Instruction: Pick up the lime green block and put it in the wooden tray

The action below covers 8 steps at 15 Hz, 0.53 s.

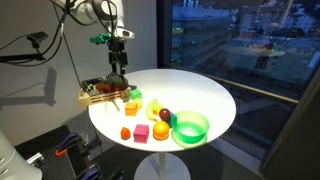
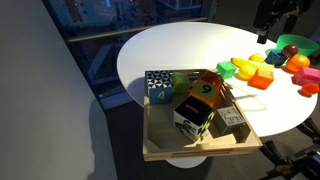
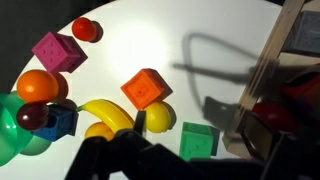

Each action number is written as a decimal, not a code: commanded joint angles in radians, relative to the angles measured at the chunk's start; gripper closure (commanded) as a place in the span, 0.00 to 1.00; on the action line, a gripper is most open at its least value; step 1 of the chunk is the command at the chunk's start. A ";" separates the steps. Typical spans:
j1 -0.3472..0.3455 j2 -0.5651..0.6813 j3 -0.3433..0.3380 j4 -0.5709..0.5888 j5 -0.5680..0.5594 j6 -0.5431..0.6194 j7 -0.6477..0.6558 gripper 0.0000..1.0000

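The lime green block (image 3: 198, 140) lies on the white table beside the corner of the wooden tray (image 3: 268, 62); it also shows in both exterior views (image 1: 134, 95) (image 2: 227, 70). The tray (image 1: 92, 97) (image 2: 200, 150) sits at the table's edge and holds boxes and toys. My gripper (image 3: 205, 162) hangs above the table, over the green block and the tray's edge (image 1: 119, 72). Its dark fingers frame the bottom of the wrist view, spread apart and empty. In an exterior view only its lower part shows at the top right (image 2: 272, 15).
An orange block (image 3: 146, 88), a yellow ball (image 3: 158, 118) and a yellow banana toy (image 3: 108, 112) lie close to the green block. A pink block (image 3: 58, 52), a small red ball (image 3: 86, 29), an orange ball (image 3: 38, 86) and a green bowl (image 1: 190, 127) lie farther off.
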 commanded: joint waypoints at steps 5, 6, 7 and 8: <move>-0.060 -0.086 -0.042 0.032 0.061 -0.187 -0.185 0.00; -0.067 -0.097 -0.047 0.036 0.062 -0.209 -0.207 0.00; -0.073 -0.109 -0.053 0.039 0.066 -0.234 -0.233 0.00; -0.078 -0.124 -0.059 0.040 0.069 -0.256 -0.257 0.00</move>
